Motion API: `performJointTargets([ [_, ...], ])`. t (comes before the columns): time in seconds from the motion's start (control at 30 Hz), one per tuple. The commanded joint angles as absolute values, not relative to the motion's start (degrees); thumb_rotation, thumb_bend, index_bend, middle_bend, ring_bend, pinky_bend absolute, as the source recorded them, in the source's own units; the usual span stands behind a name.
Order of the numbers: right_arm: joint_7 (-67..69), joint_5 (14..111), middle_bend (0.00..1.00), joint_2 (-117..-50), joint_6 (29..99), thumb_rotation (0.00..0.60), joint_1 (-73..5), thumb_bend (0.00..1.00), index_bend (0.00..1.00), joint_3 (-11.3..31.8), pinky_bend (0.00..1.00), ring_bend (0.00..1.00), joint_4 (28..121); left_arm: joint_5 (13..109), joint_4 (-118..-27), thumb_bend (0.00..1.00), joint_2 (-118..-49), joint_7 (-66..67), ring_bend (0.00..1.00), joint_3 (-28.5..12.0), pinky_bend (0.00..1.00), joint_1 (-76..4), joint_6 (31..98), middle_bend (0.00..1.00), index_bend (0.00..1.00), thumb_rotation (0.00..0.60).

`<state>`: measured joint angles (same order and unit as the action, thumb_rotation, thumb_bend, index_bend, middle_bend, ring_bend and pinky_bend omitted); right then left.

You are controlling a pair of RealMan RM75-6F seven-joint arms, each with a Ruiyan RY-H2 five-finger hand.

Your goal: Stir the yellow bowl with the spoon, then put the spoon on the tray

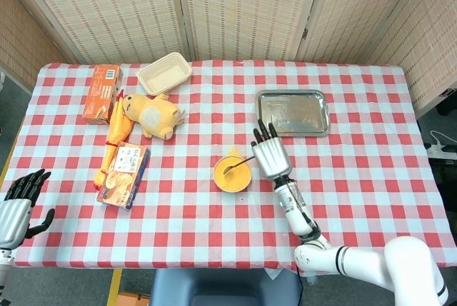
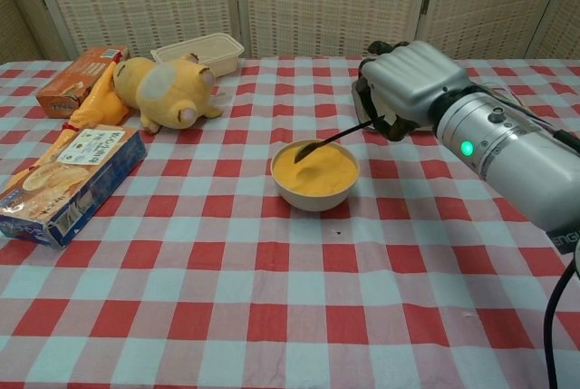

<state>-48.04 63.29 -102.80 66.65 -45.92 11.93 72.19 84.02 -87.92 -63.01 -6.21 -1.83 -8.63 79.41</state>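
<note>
A yellow bowl point(image 1: 232, 174) point(image 2: 315, 176) sits mid-table on the checked cloth. A dark spoon point(image 2: 332, 139) point(image 1: 236, 165) slants into it, its tip over the yellow contents. My right hand point(image 1: 270, 155) point(image 2: 410, 86) holds the spoon's handle just right of the bowl. The metal tray point(image 1: 293, 113) lies beyond the bowl, to the right; in the chest view my right hand hides most of it. My left hand point(image 1: 18, 202) hovers at the table's near left edge, fingers apart and holding nothing.
A yellow plush toy point(image 1: 153, 113) point(image 2: 168, 90), an orange box point(image 1: 101, 92), a snack box point(image 1: 123, 174) point(image 2: 68, 180) and a beige container point(image 1: 165, 73) point(image 2: 198, 50) occupy the left half. A woven screen stands behind the table.
</note>
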Motion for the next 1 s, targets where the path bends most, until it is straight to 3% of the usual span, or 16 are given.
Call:
performJointTargets([
  [0.03,-48.31,63.74,0.22,-101.04,66.48,0.600,-44.68,0.87,0.99,10.33,0.16,0.01,74.87,84.08,-88.01,0.45,-63.10,-5.71,0.00,-1.74,0.07,-8.64,79.31,0.00,0.00,0.600],
  [0.5,-50.09,62.03,0.22,-98.73,64.88,0.600,-43.59,0.87,1.00,9.21,0.16,0.01,78.19,83.91,-88.15,0.45,-63.58,-4.29,0.00,-1.68,0.07,-8.96,78.57,0.00,0.00,0.600],
  [0.73,-52.26,59.15,0.22,-106.11,65.25,0.600,-46.18,0.87,1.00,12.86,0.16,0.02,68.39,83.41,-87.67,0.45,-63.36,-5.29,0.00,-1.85,0.07,-9.12,77.96,0.00,0.00,0.600],
  [1.0,-49.49,60.15,0.22,-108.62,65.93,0.600,-46.88,0.87,1.00,14.07,0.16,0.02,64.88,83.78,-87.56,0.45,-63.19,-5.67,0.00,-1.77,0.07,-9.04,78.21,0.00,0.00,0.600],
])
